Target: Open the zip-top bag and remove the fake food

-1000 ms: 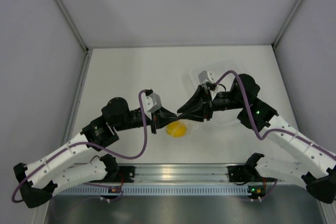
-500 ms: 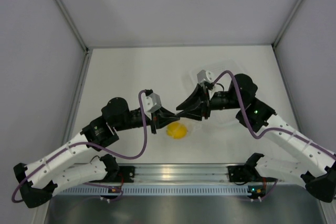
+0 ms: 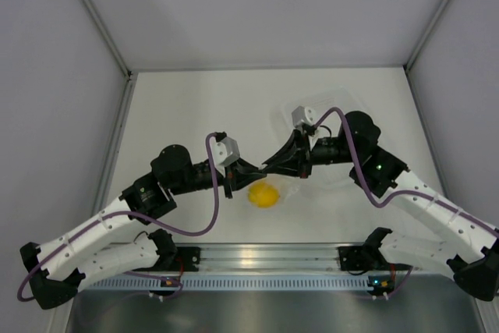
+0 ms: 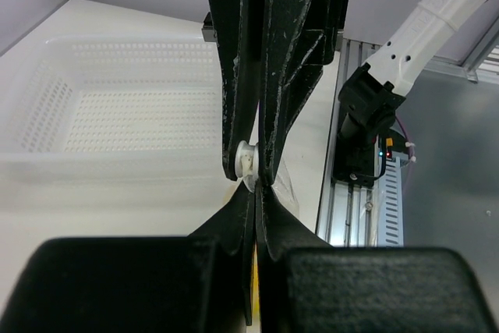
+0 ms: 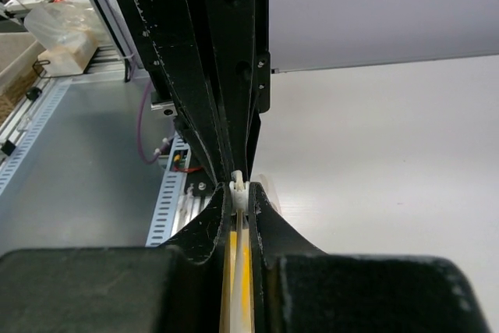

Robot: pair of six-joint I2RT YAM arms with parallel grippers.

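The fake food (image 3: 263, 194) is a yellow oval lying inside the clear zip-top bag (image 3: 286, 190) at the table's middle front. My left gripper (image 3: 257, 170) and right gripper (image 3: 270, 167) meet tip to tip just above it. In the left wrist view the left gripper (image 4: 256, 193) is shut on the bag's top edge. The right fingers (image 4: 292, 52) come down onto a white slider (image 4: 246, 164). In the right wrist view the right gripper (image 5: 241, 195) is shut on that slider (image 5: 240, 185), with yellow (image 5: 245, 271) showing between its fingers.
A larger rigid clear tray (image 3: 337, 107) lies behind the right gripper, at the back right; it shows perforated in the left wrist view (image 4: 117, 107). Grey walls close in the table on three sides. The arm bases and a metal rail (image 3: 257, 256) run along the near edge.
The right wrist has shifted slightly left and lower. The left gripper stays shut and the right has closed at the bag's top; the yellow food has hardly moved.
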